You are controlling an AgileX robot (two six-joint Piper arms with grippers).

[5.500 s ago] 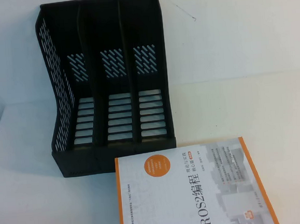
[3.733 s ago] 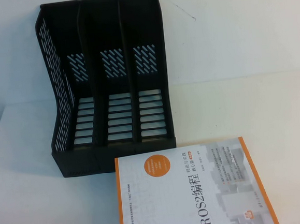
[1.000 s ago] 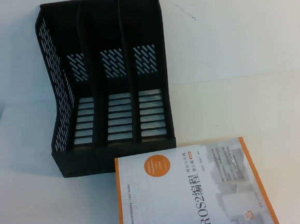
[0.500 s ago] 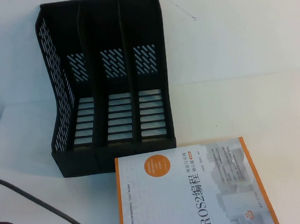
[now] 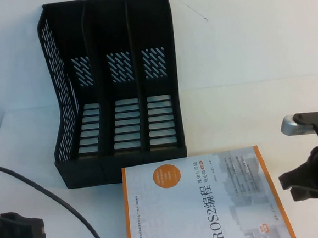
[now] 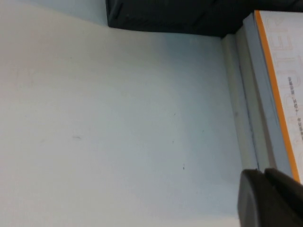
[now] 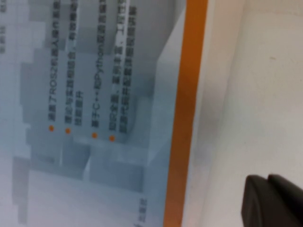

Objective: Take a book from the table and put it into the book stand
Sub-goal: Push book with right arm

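Note:
A white and grey book with orange edges lies flat at the table's front, just in front of the black three-slot book stand, whose slots are empty. My left gripper is at the front left, left of the book, fingers shut and empty; in the left wrist view it hangs over bare table beside the book's edge. My right gripper is at the right, beside the book's orange right edge, shut and empty; the right wrist view shows it next to the cover.
A black cable trails from the left arm across the front left of the white table. A white wall stands behind the stand.
Both arms have come into view from the front: the left gripper has moved further in at the front left, and the right gripper has appeared beside the book's right edge. Book and stand have not moved.

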